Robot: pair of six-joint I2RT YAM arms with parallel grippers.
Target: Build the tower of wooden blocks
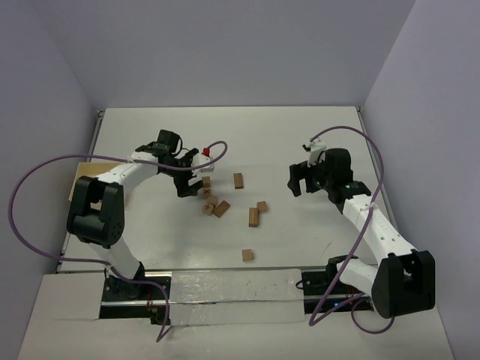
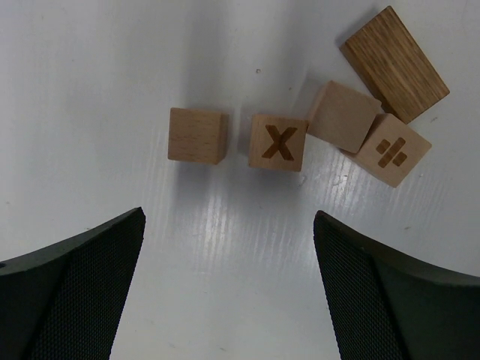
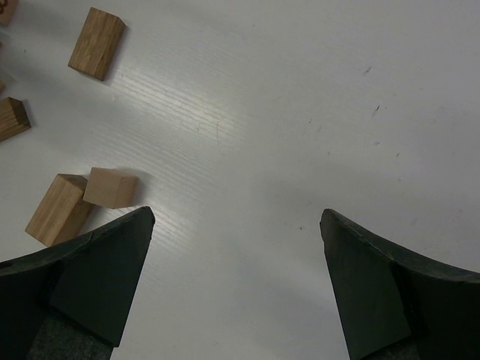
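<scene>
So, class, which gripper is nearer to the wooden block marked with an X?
Left. The left gripper hangs open just above the X block, which lies slightly ahead of it. The right gripper, also open, is well off to the block's right.

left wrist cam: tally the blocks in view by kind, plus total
Plain cubes: 2
Engraved cubes: 2
Long blocks: 1
Total: 5
</scene>
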